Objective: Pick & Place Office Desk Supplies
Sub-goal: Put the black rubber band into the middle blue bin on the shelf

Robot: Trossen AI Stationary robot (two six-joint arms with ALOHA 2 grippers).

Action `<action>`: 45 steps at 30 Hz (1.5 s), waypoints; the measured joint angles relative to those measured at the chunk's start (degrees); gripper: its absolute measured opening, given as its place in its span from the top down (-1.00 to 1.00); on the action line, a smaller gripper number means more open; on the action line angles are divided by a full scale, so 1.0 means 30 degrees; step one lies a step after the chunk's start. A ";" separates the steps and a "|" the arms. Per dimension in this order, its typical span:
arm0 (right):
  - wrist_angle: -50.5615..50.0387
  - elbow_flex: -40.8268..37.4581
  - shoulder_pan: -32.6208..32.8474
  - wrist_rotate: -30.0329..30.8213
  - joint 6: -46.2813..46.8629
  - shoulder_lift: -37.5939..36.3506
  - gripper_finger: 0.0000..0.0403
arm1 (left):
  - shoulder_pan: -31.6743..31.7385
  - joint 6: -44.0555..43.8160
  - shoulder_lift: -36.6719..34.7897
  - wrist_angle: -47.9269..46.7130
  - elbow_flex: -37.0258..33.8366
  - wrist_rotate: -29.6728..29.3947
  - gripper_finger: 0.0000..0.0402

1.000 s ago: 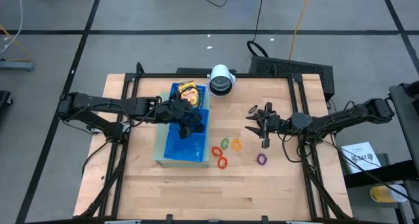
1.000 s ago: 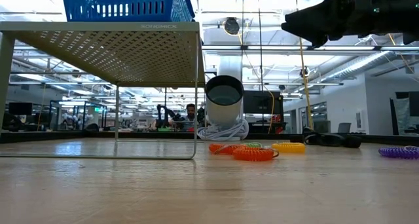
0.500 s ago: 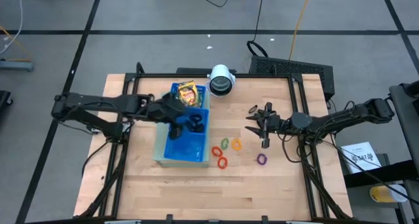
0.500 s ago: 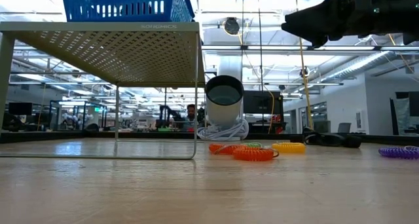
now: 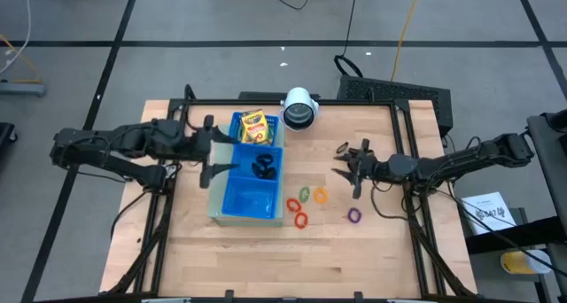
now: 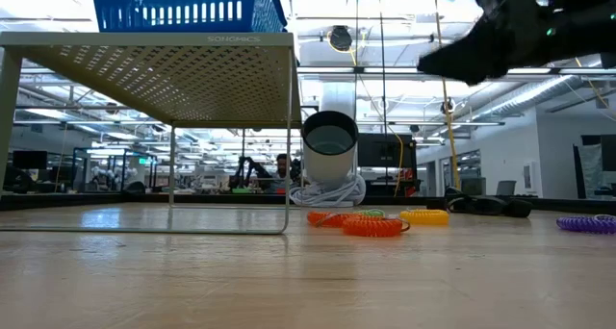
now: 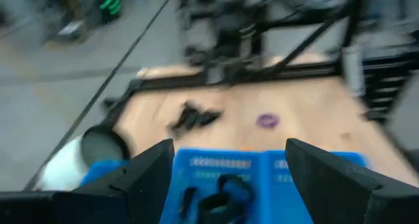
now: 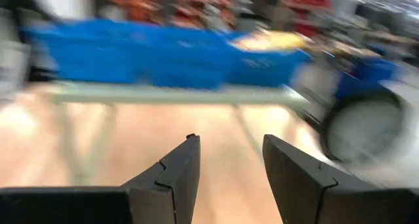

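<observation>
Dark left pincer (image 5: 211,152) spread wide, empty, just beside blue tray (image 5: 226,205). Black clips (image 5: 262,168) lying in tray's middle compartment, crayon box (image 5: 254,128) in end compartment. Right pincer (image 5: 347,168) half spread, empty, well apart from tray, near coloured rings (image 5: 306,205) on desk (image 5: 372,250).

Both arms are dark, slender, jointed links with black cables looped along them, each ending in a gripper, left gripper (image 5: 213,152) and right gripper (image 5: 347,171), of two matte black, angular fingers.
</observation>
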 joint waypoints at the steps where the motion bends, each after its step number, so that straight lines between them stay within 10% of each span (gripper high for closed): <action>1: -0.0618 0.0007 -0.0006 0.1103 0.0264 -0.0002 0.23 | -0.0047 0.0250 -0.0431 0.0732 -0.0721 0.0693 -0.48; 6: -0.7985 0.1114 -0.0006 0.4098 0.2816 -0.0058 0.23 | 0.0261 0.0237 -0.2342 0.3764 -0.3697 0.1321 -0.48; 17: -1.8828 0.2011 0.0008 0.3962 1.1882 -0.0060 0.23 | 0.1981 -0.2314 -0.2925 0.4827 -0.5431 -0.1862 -0.48; 35: -1.4004 -0.1711 0.0000 0.2516 1.2336 -0.0032 0.26 | 0.2110 -0.2015 -0.0925 0.5180 -0.5423 -0.2059 -0.48; 45: -1.3840 -0.2157 0.0000 0.2486 1.2833 -0.0034 0.71 | 0.2110 -0.2023 -0.0740 0.5225 -0.5423 -0.2073 -0.48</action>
